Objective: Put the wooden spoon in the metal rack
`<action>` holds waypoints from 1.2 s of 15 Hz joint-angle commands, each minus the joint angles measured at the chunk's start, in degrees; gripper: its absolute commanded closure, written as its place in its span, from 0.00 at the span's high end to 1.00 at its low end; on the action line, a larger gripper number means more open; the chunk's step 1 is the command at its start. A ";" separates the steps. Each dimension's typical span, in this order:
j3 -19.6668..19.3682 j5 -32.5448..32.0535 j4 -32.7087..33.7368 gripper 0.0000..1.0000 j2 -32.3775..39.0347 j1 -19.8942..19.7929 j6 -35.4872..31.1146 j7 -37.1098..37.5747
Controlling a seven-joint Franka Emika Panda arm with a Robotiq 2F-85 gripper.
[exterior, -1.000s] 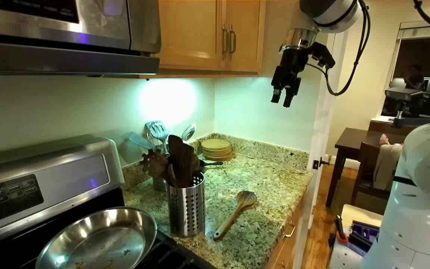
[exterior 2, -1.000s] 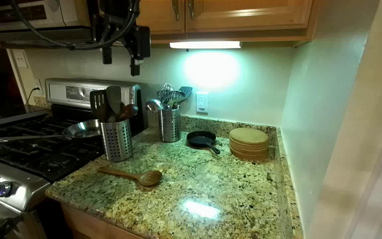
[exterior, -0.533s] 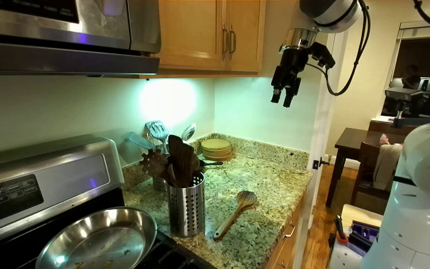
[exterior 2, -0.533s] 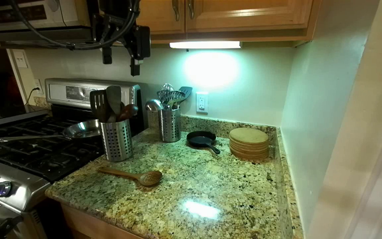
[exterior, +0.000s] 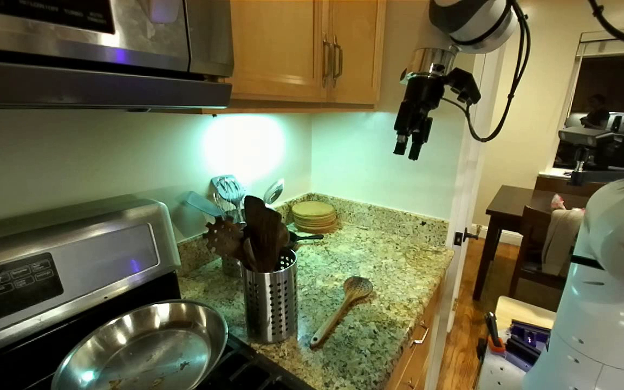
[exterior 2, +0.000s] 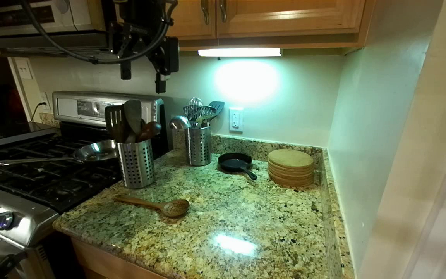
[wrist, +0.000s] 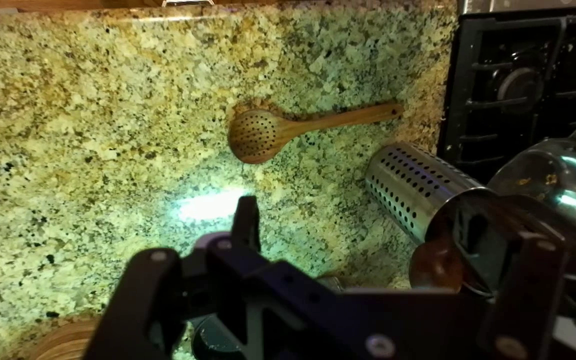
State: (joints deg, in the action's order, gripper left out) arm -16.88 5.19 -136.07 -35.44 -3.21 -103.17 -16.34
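Note:
The wooden spoon (exterior: 340,312) lies flat on the granite counter, its bowl pierced with small holes; it also shows in an exterior view (exterior 2: 174,208) and in the wrist view (wrist: 288,129). The metal rack (exterior: 271,306) is a silver cylinder with holes, standing beside the spoon near the stove and holding dark utensils. It also shows in an exterior view (exterior 2: 138,164) and in the wrist view (wrist: 413,182). My gripper (exterior: 407,150) hangs high above the counter, well apart from both. Its fingers are apart and empty in an exterior view (exterior 2: 143,80) and the wrist view (wrist: 360,217).
A second silver holder (exterior 2: 198,147) with utensils stands behind, by the wall. A small black pan (exterior 2: 234,162) and a stack of round boards (exterior 2: 290,168) stand at the back. A steel frying pan (exterior: 144,346) sits on the stove. Cabinets (exterior: 279,49) hang above.
My gripper has come down slightly in the last half second. The spoon and the rack have not moved.

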 commanded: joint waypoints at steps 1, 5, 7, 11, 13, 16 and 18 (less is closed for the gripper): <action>-1.47 -0.09 -0.04 1.00 3.65 0.06 -2.08 -8.34; -2.47 0.00 0.52 1.00 10.51 0.17 -6.23 -16.15; -2.57 0.34 0.22 1.00 14.49 -0.13 -10.57 -17.89; -1.49 0.89 -0.54 1.00 21.77 -1.13 -17.32 -17.30; -0.93 1.41 -0.82 1.00 24.68 -1.34 -19.27 -17.20; 0.27 1.04 -0.32 1.00 25.71 -1.92 -18.09 -16.64; 0.73 1.21 -0.26 1.00 27.13 -1.99 -18.19 -16.61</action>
State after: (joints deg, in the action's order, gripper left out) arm -18.02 6.09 -136.39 -8.38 -3.30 -121.47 -32.74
